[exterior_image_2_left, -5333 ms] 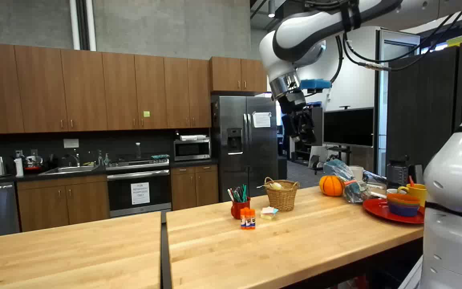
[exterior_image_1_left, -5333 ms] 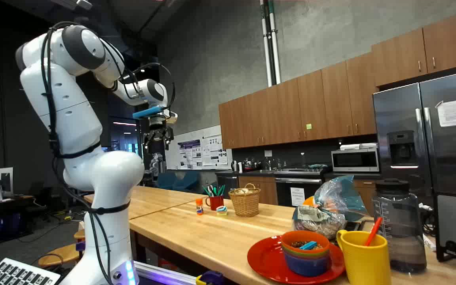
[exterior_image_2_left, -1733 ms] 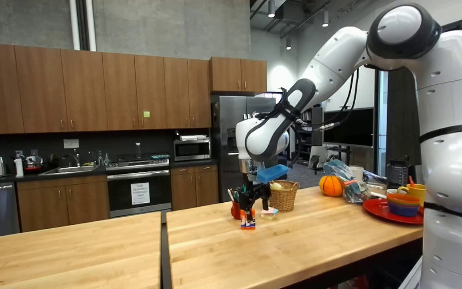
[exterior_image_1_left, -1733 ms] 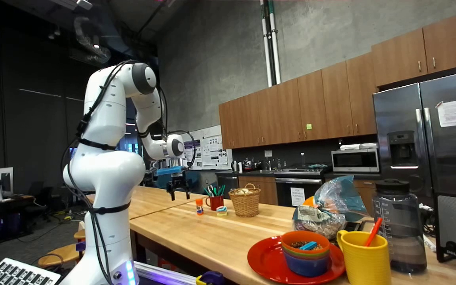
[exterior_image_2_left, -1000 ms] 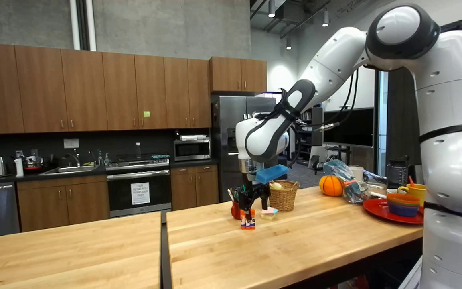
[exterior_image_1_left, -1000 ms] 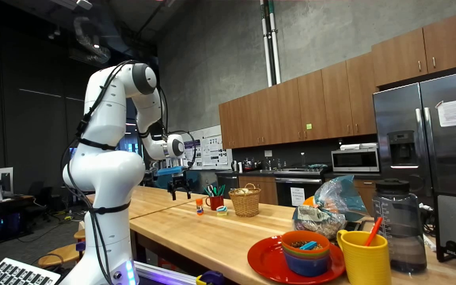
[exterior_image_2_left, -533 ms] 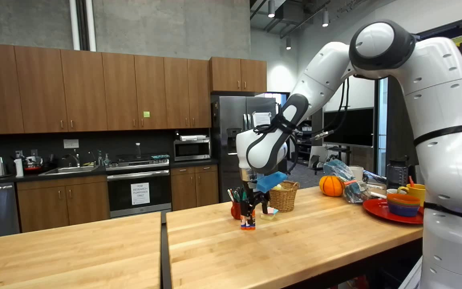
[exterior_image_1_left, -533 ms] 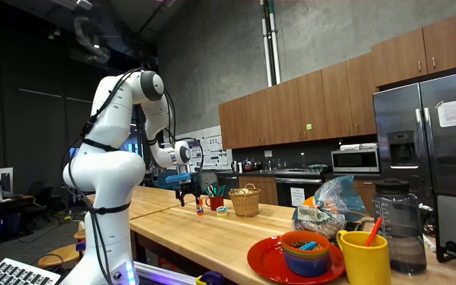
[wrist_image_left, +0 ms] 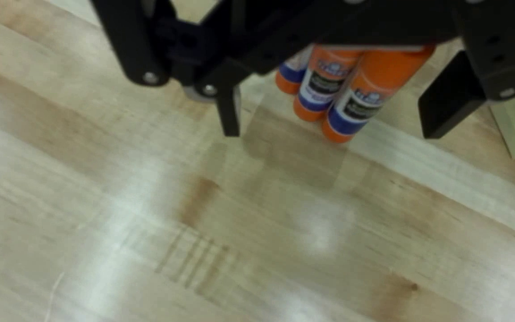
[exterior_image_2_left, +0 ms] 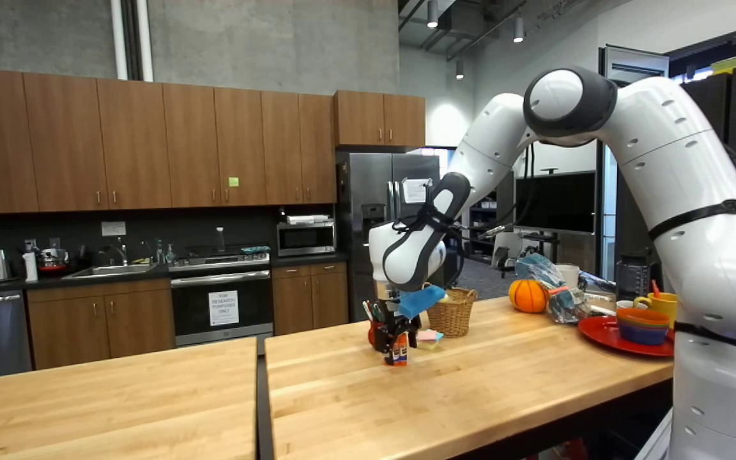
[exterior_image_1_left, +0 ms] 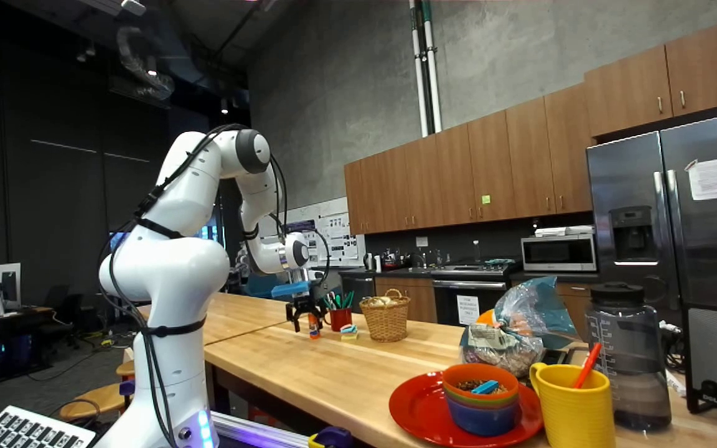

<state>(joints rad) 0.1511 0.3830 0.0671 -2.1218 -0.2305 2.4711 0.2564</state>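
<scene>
Wrist view: gripper (wrist_image_left: 331, 134) is spread wide, fingers (wrist_image_left: 229, 118) either side of the orange glue sticks (wrist_image_left: 322, 85), pinching nothing as far as I can see.
Red mug (exterior_image_1_left: 340, 319): my landmark here, pens (exterior_image_1_left: 347, 301) sticking out the top.
Glue sticks: three, upright on the wooden table (exterior_image_2_left: 342, 402), just beside the red mug. Tops are hidden by the gripper, so can't tell if anything's touching up there.
Sticky notes (exterior_image_2_left: 429, 342): near the red mug.
Wicker basket (exterior_image_1_left: 386, 322): near the red mug too, a bit farther out than the sticky notes.
Red plate (exterior_image_1_left: 414, 404): well apart from the red mug.
Skinny sticks: tbh my main worry. They stand close together, so a finger coming down off-center could knock one over toward the red mug.
The row: if the fingers meet it crooked, I'd guess an end stick pops out.
Pens: gripper's right by the red mug, so a small sideways drift could clip them.
</scene>
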